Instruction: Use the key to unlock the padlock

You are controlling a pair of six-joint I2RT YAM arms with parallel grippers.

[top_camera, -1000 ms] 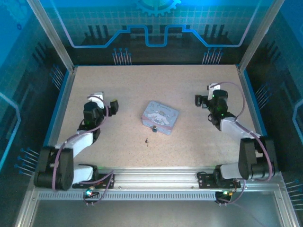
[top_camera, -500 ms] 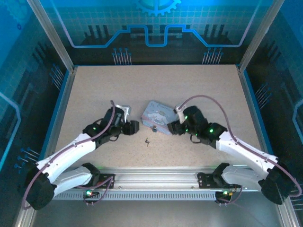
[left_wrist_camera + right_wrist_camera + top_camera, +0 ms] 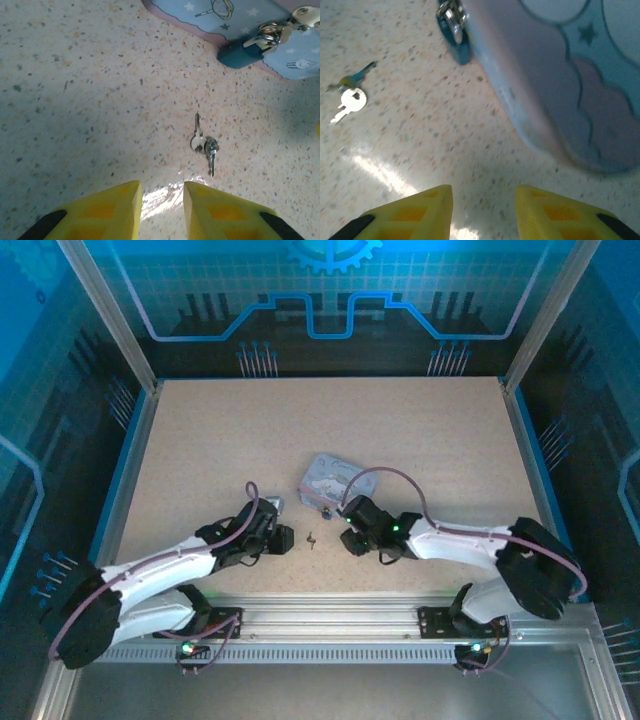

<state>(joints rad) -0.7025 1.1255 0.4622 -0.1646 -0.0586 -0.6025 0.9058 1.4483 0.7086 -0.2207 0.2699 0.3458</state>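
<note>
Where the top camera looks down on the table (image 3: 300,420), the tin (image 3: 325,478) sits near the middle, with the padlock (image 3: 326,510) hanging at its near edge and the key (image 3: 312,537) lying loose on the board just in front of it. Both arms reach inward and low. The left claw (image 3: 286,537) is just left of the key and the right claw (image 3: 348,532) just right of it, near the padlock; neither touches either item. In the left wrist view, the left claw (image 3: 162,187) is released: its yellow fingers stand a narrow gap apart above bare table, gripping nothing. The key (image 3: 198,141) lies ahead and slightly right, joined at the head to a second small key. Farther off, at upper right, the dark blue padlock (image 3: 242,54) rests on the table, its silvery shackle hooked through the clasp of the tin (image 3: 210,12). In the right wrist view, the right claw (image 3: 484,192) is also released, its fingers parted over bare table. The key (image 3: 351,99) lies off to the left, the padlock (image 3: 455,30) hangs at top centre, and the tin (image 3: 545,75) looms on the right, blurred.
</note>
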